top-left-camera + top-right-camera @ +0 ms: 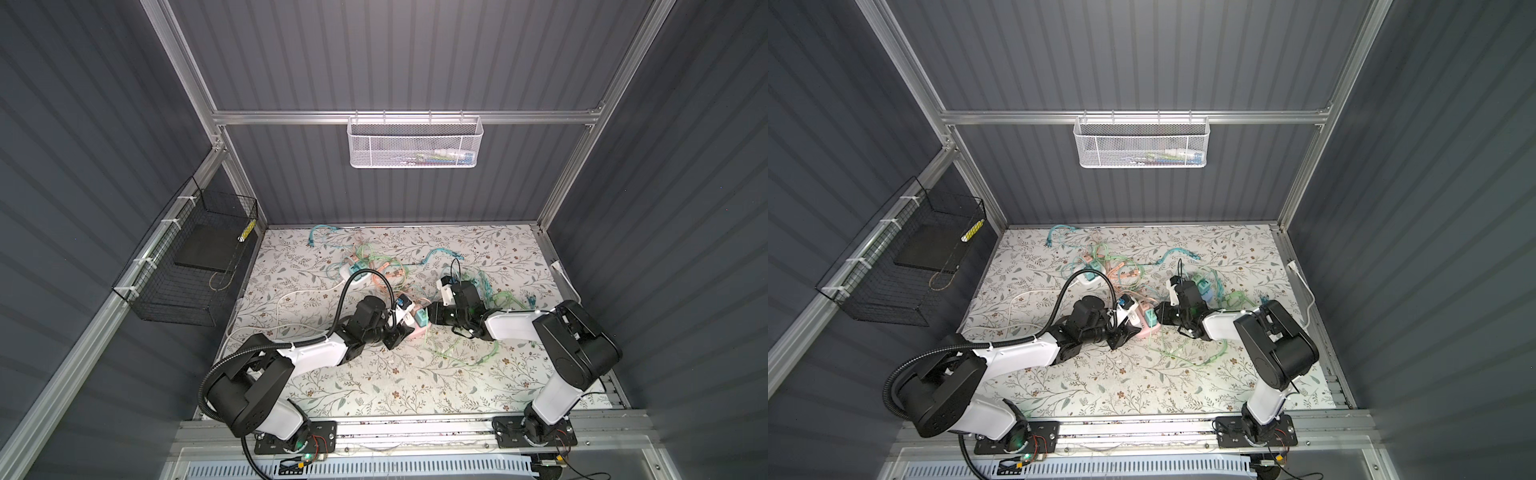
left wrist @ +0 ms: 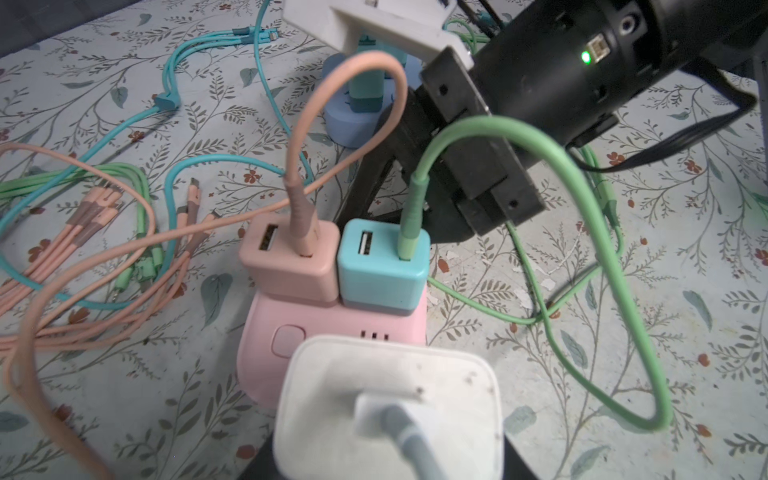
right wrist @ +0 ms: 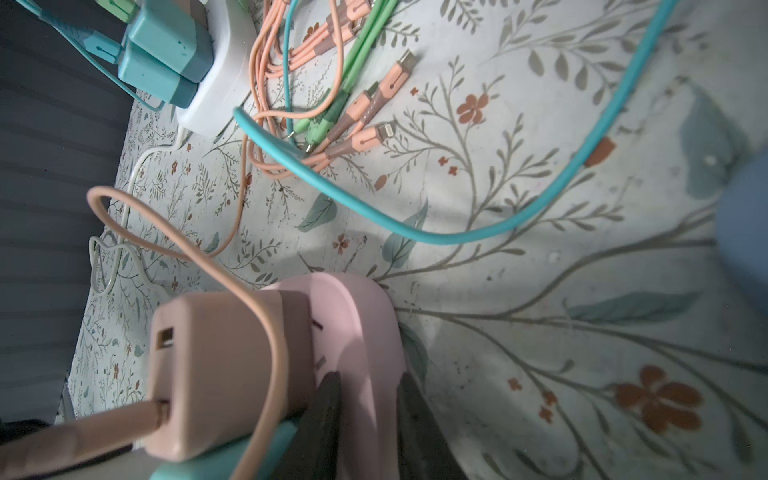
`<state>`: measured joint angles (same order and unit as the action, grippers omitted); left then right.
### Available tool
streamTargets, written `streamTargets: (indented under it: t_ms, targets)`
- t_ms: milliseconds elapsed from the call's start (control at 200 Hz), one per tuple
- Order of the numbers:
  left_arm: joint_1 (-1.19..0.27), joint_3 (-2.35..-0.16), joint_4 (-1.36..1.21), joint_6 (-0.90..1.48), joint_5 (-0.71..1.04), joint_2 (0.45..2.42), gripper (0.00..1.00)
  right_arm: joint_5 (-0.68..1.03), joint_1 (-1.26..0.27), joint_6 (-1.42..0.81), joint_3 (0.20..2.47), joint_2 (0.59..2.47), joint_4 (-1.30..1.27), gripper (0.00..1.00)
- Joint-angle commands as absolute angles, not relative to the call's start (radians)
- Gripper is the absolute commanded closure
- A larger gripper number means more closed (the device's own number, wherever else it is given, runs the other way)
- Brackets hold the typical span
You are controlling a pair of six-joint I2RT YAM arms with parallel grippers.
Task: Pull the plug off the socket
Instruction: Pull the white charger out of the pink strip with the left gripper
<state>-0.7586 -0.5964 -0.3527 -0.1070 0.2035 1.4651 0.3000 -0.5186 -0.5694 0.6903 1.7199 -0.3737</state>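
The left claw (image 1: 402, 328) was closed around the white plug (image 2: 386, 374), seated on the pink socket (image 2: 257, 353) at the middle of the desk (image 1: 374, 386). The right claw (image 3: 368, 424) was set narrow, its dark fingers (image 3: 326, 411) pinched on one end of that socket. A pink plug (image 2: 291, 257) and a teal plug (image 2: 382, 266) were stood touching on the same socket.

The desk was covered in a pale print of leaves and flowers, and pink, green and teal cables (image 3: 415, 232) were strewn over it. From the pink socket, a white socket (image 1: 353, 276) loaded with teal plugs was found at 11 o'clock and a blue socket (image 2: 345, 129) at 1 o'clock. The room was walled in dark grey ribbed panels (image 1: 395, 54); a white mesh basket (image 1: 415, 145) was hung at 12 o'clock and a black wire basket (image 1: 183, 266) at 9 o'clock.

The left claw's fingers were hidden behind the white plug in its wrist view. The blue socket was largely covered by the right arm (image 1: 511, 326) in a top view. What lay in the white mesh basket could not be made out.
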Motion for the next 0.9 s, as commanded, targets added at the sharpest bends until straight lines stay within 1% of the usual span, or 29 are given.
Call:
streamTargets:
  t_ms: [0, 230, 330, 415, 746, 896]
  targets:
    - [-0.756, -0.569, -0.388, -0.058, 0.132, 1.410, 0.95, 0.233, -0.506, -0.565, 0.627, 1.774, -0.157, 0.74]
    - [-0.747, -0.584, -0.279, 0.021, 0.051, 1.386, 0.93, 0.261, -0.507, -0.568, 0.617, 1.754, -0.201, 0.70]
    - [-0.744, -0.594, -0.245, 0.050, 0.042, 1.368, 0.92, 0.265, -0.507, -0.562, 0.612, 1.733, -0.208, 0.67]
    - [-0.745, -0.618, -0.174, 0.071, 0.013, 1.370, 0.91, 0.274, -0.506, -0.551, 0.609, 1.709, -0.210, 0.64]
    - [-0.745, -0.664, 0.032, 0.139, -0.070, 1.350, 0.90, 0.272, -0.506, -0.538, 0.588, 1.627, -0.222, 0.59]
    - [-0.744, -0.718, 0.161, 0.178, -0.099, 1.361, 0.90, 0.259, -0.506, -0.531, 0.580, 1.601, -0.222, 0.56]
